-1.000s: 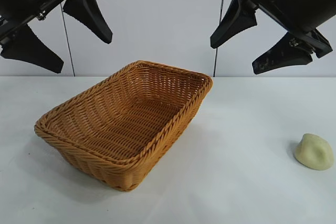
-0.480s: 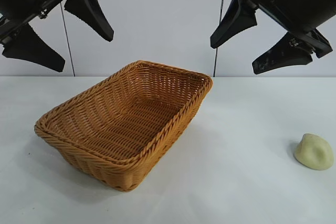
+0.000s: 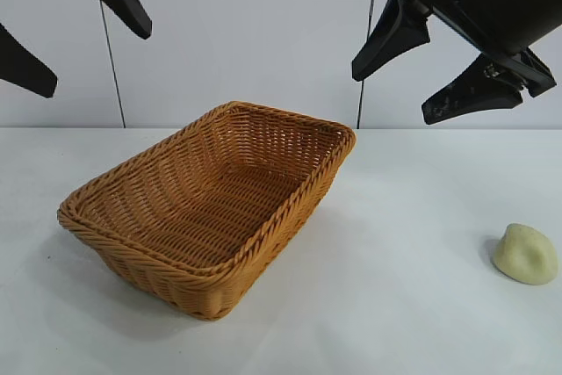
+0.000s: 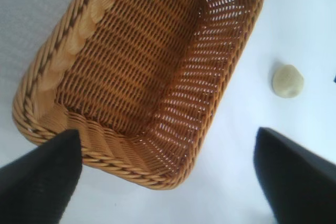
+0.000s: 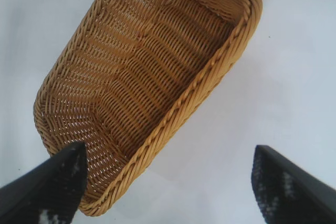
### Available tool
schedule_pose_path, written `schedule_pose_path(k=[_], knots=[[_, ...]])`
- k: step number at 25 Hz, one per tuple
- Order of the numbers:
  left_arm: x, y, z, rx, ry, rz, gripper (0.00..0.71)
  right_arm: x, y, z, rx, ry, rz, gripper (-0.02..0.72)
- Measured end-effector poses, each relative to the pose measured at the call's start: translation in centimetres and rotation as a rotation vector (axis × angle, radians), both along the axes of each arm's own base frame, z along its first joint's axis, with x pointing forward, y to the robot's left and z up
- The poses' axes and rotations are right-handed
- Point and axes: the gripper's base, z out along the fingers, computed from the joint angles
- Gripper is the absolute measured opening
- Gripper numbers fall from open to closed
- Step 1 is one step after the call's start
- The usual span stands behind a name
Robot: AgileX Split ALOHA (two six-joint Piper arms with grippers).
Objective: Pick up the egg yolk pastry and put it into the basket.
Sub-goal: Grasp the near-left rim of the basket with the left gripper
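The egg yolk pastry (image 3: 525, 254), a small pale cream dome, lies on the white table at the far right; it also shows in the left wrist view (image 4: 287, 81). The orange-brown wicker basket (image 3: 132, 243) stands empty at centre left, and shows in the left wrist view (image 4: 31, 124) and the right wrist view (image 5: 220, 61). My left gripper (image 3: 92, 37) hangs open and empty high at the upper left, above the basket's left end. My right gripper (image 3: 391, 91) hangs open and empty high at the upper right, well above the pastry.
The white table (image 3: 395, 305) runs to a pale wall with two dark vertical seams behind. Nothing else stands on the table.
My left gripper has risen and drawn to the left, partly out of the exterior view. The right gripper, basket and pastry have not moved.
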Motion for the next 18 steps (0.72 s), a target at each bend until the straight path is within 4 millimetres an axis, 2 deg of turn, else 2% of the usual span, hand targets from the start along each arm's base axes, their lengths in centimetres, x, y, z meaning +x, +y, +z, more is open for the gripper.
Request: schedule_pose_path(k=[4, 7, 13, 18], knots=[[-0.8, 0.4, -2.6, -0.058, 0.096, 0.193, 0.64, 0.0, 0.0, 0.0, 0.0, 0.0, 0.0, 0.613], [-1.2, 0.6, -3.6, -0.097, 0.142, 0.303, 0.64, 0.0, 0.0, 0.0, 0.0, 0.0, 0.0, 0.613], [-1.6, -1.0, -3.8, -0.16, 0.153, 0.365, 0.64, 0.0, 0.0, 0.0, 0.003, 0.003, -0.005, 0.613], [-0.9, -2.5, -6.1, -0.156, 0.202, 0.43, 0.64, 0.0, 0.0, 0.0, 0.004, 0.005, -0.007, 0.613]])
